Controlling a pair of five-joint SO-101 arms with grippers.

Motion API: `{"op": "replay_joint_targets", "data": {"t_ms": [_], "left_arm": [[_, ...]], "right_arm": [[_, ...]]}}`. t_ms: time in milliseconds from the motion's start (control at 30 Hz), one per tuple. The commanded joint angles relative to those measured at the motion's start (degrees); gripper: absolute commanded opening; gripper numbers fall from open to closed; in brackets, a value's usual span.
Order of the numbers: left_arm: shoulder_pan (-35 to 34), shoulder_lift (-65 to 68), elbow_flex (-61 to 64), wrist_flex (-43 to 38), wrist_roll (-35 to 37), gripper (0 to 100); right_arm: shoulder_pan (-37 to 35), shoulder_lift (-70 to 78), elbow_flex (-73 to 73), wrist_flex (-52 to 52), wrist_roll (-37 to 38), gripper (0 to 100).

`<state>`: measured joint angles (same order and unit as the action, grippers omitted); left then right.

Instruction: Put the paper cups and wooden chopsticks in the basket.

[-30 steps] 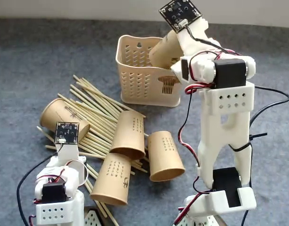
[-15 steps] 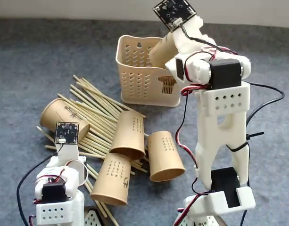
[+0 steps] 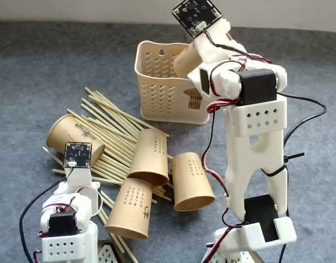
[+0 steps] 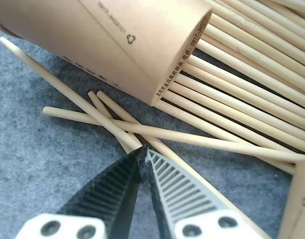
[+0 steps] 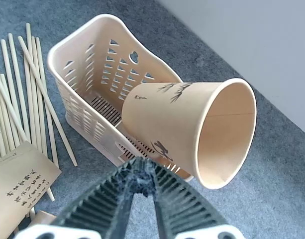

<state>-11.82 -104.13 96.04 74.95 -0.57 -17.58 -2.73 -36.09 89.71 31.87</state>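
At our right hand [image 5: 141, 175], shut and holding nothing, a cup [image 5: 187, 129] is our worry: it rests tilted over the basket [image 5: 80, 34] rim, and left so it may tip out onto the worktop [image 5: 271, 199].

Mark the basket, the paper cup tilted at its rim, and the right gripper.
basket [image 3: 165, 101], high view, front wall.
paper cup [image 5: 162, 119], right wrist view, side wall.
right gripper [image 5: 141, 174], right wrist view, midway between its fingertips.
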Motion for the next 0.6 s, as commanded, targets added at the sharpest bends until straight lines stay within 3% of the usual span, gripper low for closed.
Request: {"op": "replay_joint_targets", "data": {"t_ms": [0, 133, 267, 567], "left_arm": [[-0.04, -0.4, 1.1, 0.35, 0.44, 1], [-0.04, -0.4, 1.1, 0.35, 0.44, 1], [-0.04, -0.4, 1.1, 0.35, 0.44, 1], [-0.04, -0.4, 1.1, 0.35, 0.44, 1]], "right_arm": [[1.1, -1.01, -2.86, -1.27, -0.44, 5.9], [3.3, -0.48, -2.42, -3.56, -1.67, 15.3], [6.02, -0.66, -2.42, -6.73, -5.8, 15.6], [6.11, -0.4, -1.27, -9.1, -6.07, 15.9]]}}
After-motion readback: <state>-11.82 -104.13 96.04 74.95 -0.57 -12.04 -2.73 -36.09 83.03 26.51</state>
